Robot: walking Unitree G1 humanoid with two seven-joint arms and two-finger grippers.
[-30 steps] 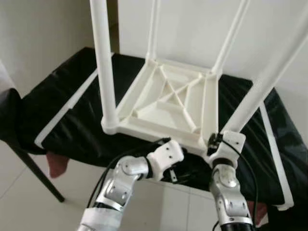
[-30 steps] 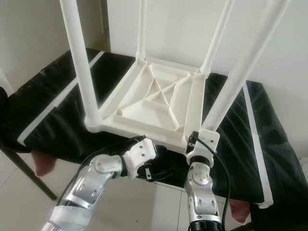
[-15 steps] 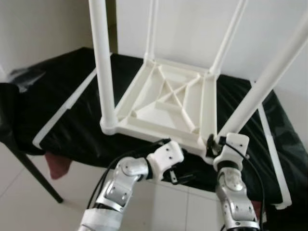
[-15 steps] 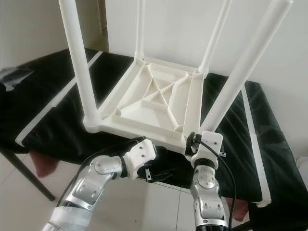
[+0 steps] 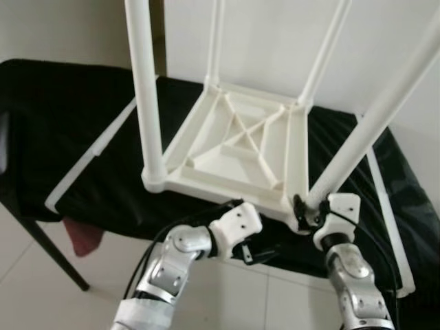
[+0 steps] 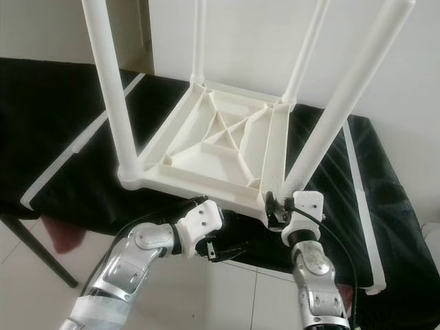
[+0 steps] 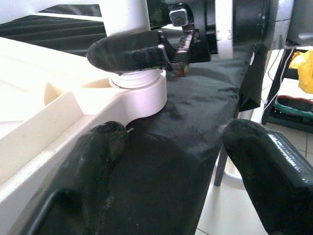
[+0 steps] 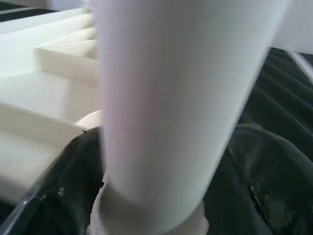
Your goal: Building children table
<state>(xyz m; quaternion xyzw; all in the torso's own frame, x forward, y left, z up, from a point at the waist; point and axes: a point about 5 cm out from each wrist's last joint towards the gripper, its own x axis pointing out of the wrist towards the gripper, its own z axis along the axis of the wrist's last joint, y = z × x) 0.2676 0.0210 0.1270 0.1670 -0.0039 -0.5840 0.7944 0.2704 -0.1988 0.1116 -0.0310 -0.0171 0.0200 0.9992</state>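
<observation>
A white plastic children's table (image 5: pixel 237 148) lies upside down on a black-covered surface (image 5: pixel 89 137), its four legs pointing up. My right gripper (image 5: pixel 306 206) is open around the near-right leg (image 5: pixel 371 127) just above its corner socket. In the right wrist view the leg (image 8: pixel 171 98) stands between the two black fingers (image 8: pixel 63 186). My left gripper (image 5: pixel 258 256) hangs open below the table's near edge, close to that same corner. In the left wrist view its fingers (image 7: pixel 98 152) stand wide apart with only black cloth between them.
White strips (image 5: pixel 86 165) lie on the black cover at the left and right sides. A dark chair leg (image 5: pixel 48 247) and a reddish cloth (image 5: pixel 82 237) sit low on the left over the tiled floor (image 5: pixel 62 302). A white wall is behind.
My right wrist has shifted right and a little lower while staying at the leg's base. Black cloth has spread across the far left of the picture. The left arm has stayed put.
</observation>
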